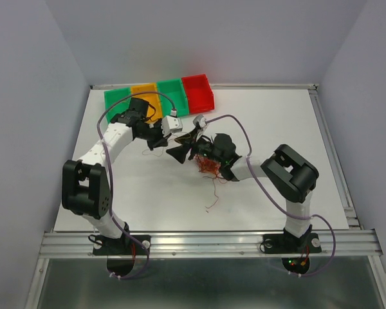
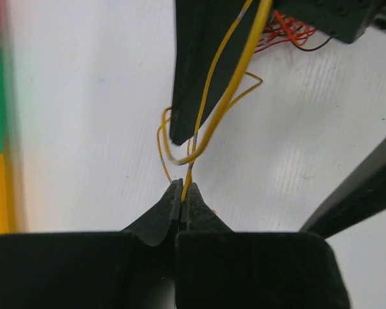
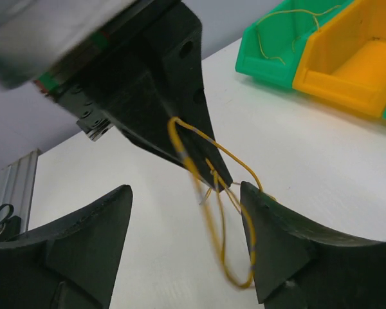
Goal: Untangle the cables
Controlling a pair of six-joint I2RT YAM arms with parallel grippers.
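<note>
**A:** What's the surface like?

**B:** I see a white tabletop [image 1: 276,122] boxed in by pale grey walls [image 1: 26,96]. Four bins [image 1: 172,90], green, orange, green and red, line its far edge.

**A:** And the cables?

**B:** The reddish cables [image 1: 209,166] sit tangled mid-tabletop. My left gripper [image 2: 182,190] is pinching one yellow wire [image 2: 188,172]. My right gripper [image 3: 184,188] stands spread, with the wire's loop between its fingers. The left gripper's black finger blocks much of that wrist view.

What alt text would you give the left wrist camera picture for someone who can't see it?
The left gripper is pinched shut on a thin yellow wire, which loops upward across another black finger. A red-orange tangle of wires lies at the top right on the white table.
</note>
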